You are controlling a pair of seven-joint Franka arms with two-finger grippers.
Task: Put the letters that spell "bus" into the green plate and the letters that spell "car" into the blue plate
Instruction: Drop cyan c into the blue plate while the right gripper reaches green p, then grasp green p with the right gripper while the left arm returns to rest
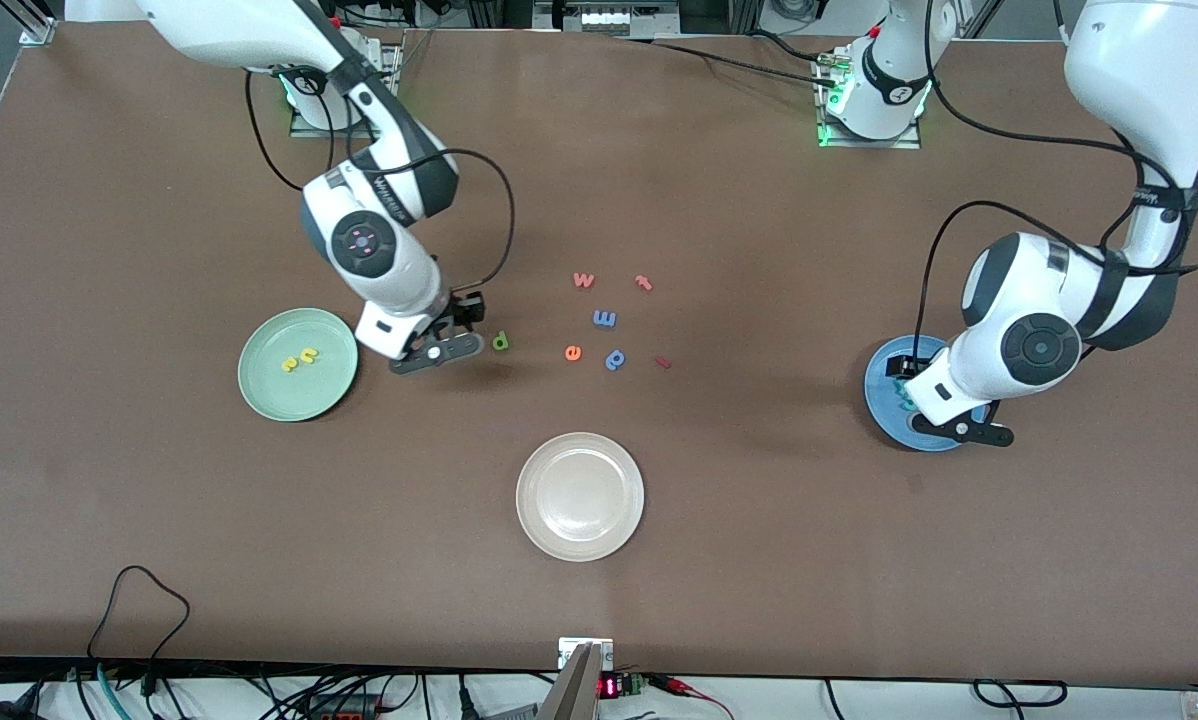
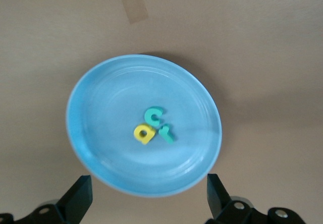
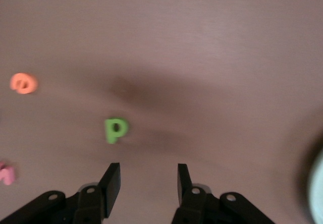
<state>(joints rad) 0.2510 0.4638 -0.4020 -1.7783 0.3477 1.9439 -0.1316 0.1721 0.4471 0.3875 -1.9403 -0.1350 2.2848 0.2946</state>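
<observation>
With c, a and r lying in the blue plate (image 2: pixel 91 133) under the wide-open left gripper (image 2: pixel 146 193), the empty, part-open right gripper (image 3: pixel 149 183) hovers just short of the green p (image 1: pixel 500 341), at three o'clock from the green plate (image 1: pixel 259 385), and next must descend astride it.

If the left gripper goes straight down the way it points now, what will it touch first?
Most likely the blue plate. The left gripper is open and empty over it, with the three small letters lying in the plate ahead of its fingers. How high it hangs is unclear.
</observation>
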